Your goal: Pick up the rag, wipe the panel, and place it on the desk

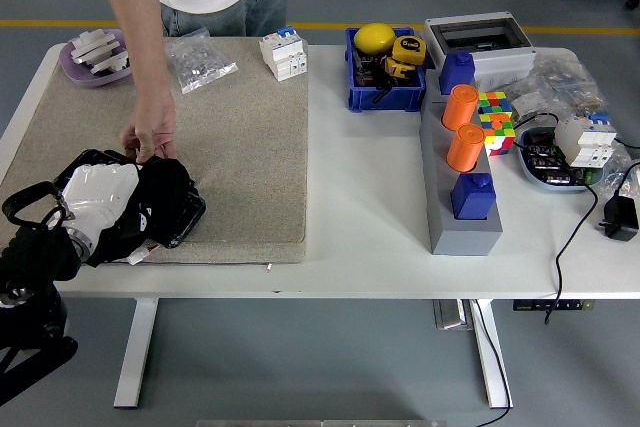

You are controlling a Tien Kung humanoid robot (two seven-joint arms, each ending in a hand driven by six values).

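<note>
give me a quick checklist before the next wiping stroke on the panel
1. Left hand over the black rag: ok.
2. Rag lying on the dark panel: ok.
3. Person's hand steadying the panel's far edge: ok, but close to the stroke path.
4. Grip of the fingers on the rag: cannot tell.
5. Beige mat right of the rag free of clutter: ok.
6. Right hand: not in view.
</note>
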